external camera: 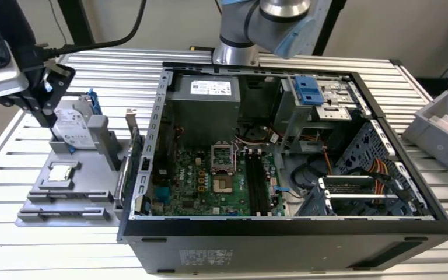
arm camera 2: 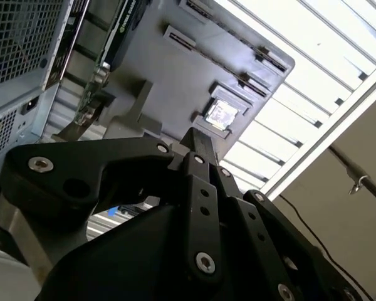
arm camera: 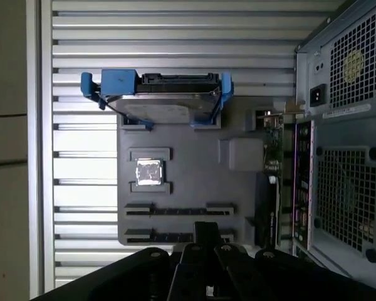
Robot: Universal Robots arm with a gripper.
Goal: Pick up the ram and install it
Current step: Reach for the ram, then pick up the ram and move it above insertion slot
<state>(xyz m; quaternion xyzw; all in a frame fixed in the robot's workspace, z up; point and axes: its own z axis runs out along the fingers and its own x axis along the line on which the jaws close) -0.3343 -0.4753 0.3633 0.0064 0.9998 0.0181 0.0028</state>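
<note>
Gripper [arm camera: 207, 229], jaws together with nothing between, hangs over tray [external camera: 91, 198] at the exterior view's left. Ram [arm camera: 175, 211], edge-on and hard to make out, sits slotted in that tray. Drive [external camera: 72, 125] label too small to read.

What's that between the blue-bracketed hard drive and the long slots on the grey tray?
A small square silver chip in its own recess, shown in the first wrist view.
</note>
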